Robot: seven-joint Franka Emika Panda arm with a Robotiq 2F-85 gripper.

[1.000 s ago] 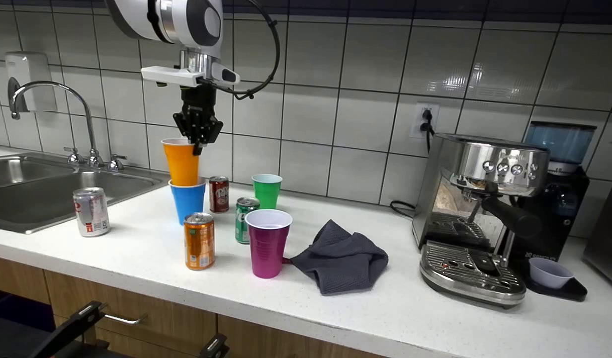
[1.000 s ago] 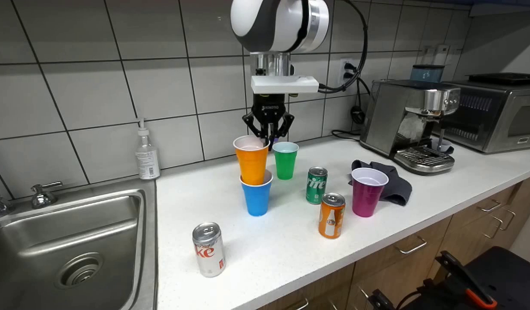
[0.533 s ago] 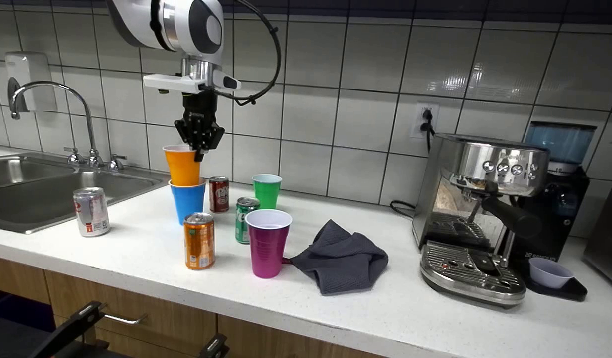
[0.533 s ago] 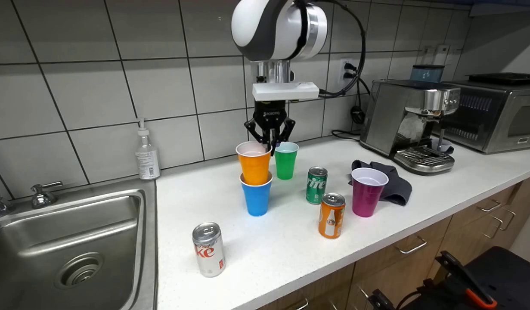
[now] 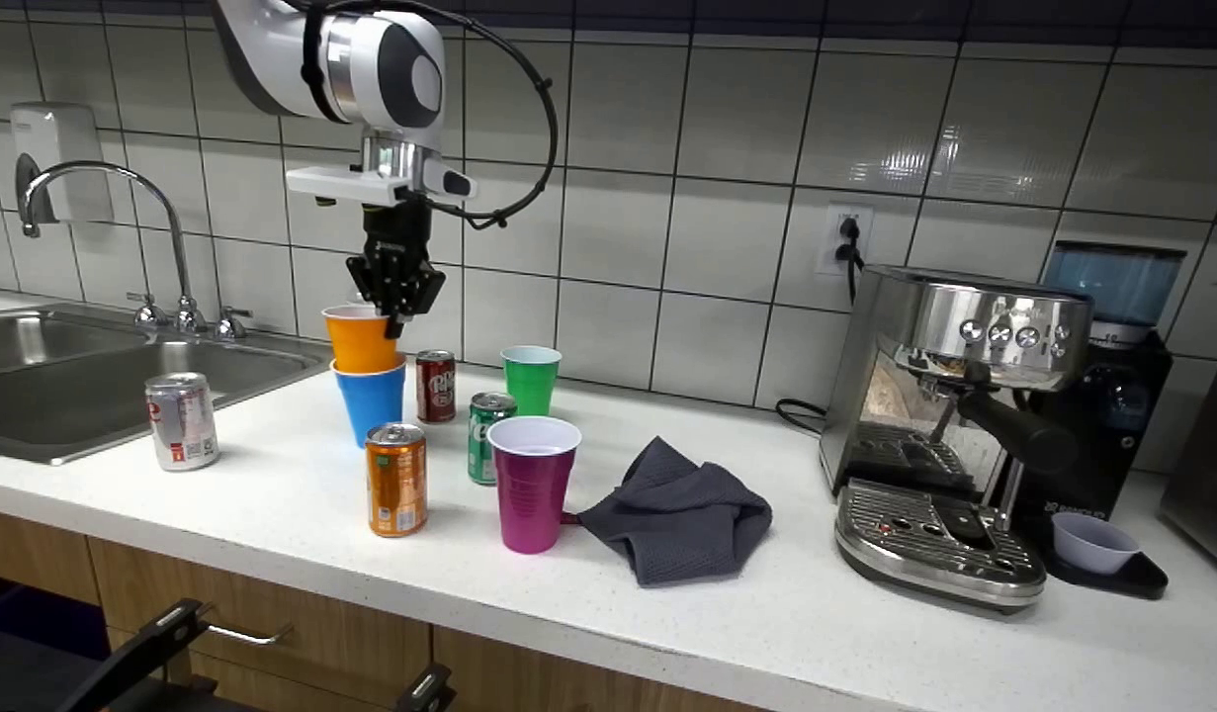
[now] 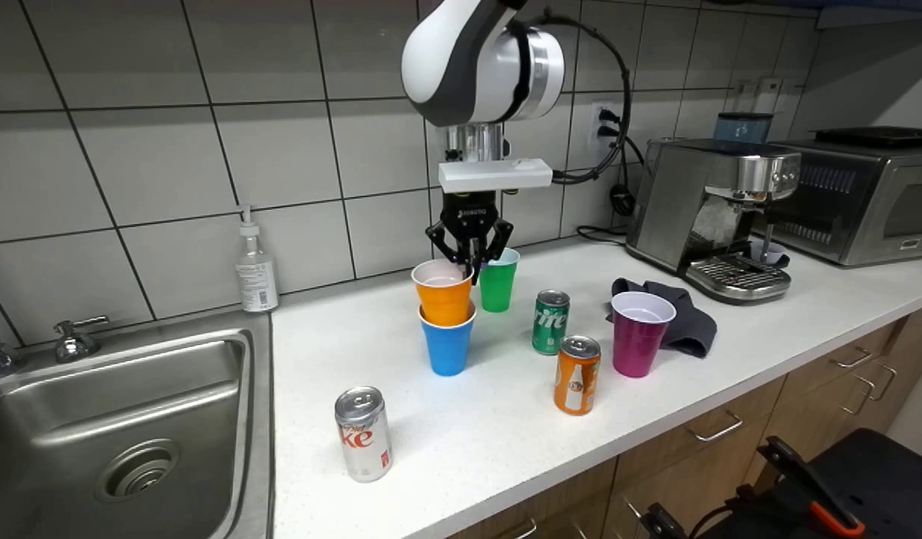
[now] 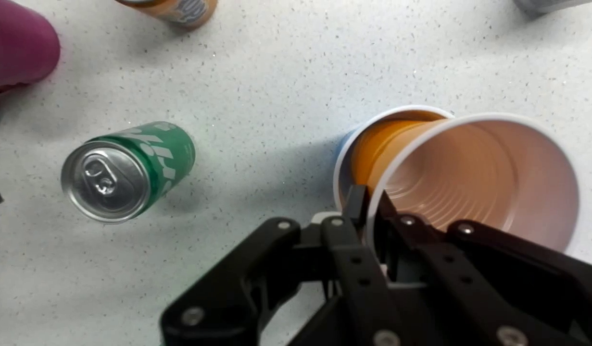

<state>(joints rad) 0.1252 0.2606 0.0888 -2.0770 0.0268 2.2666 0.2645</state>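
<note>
My claw is pinched closed on the rim of the tapered orange plastic cup, nearly upright, its base inside the blue plastic cup.

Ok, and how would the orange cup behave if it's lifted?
The orange cup is probably light: it looks thin-walled and empty. Pinched at its rim by the gripper, it may tilt. With its base inside the blue cup, it might snag.

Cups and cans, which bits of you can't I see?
Orange cup: bottom hidden inside the blue cup, both exterior views.
Same cup's wall: partly behind the hand, wrist view.
Orange can, silver can: cut by the wrist view's top edge.
Purple cup: cut by that view's left edge.
</note>
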